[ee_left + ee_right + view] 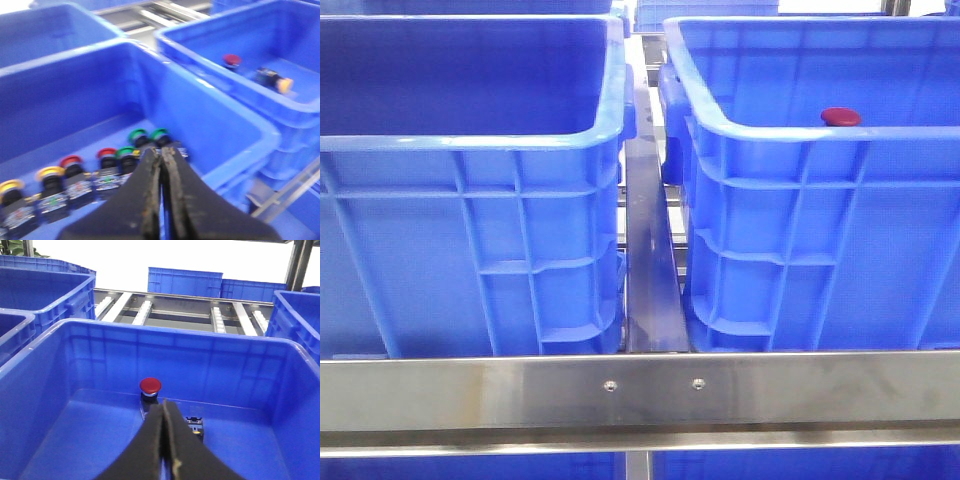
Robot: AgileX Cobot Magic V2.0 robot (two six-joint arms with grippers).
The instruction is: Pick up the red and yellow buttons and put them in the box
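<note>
Two crates stand apart across a narrow gap. The right box (800, 150) holds a red button (840, 116). Both grippers (162, 200) (164, 450) are pressed closed, empty.

There's a brushed steel rail (640, 395) running across the front with two small screws (610, 385) in it. Further back, a roller conveyor (190, 315), more blue crates stacked behind it (185, 282), and yellow-, red- and green-capped buttons (149, 135) sitting in a row.
</note>
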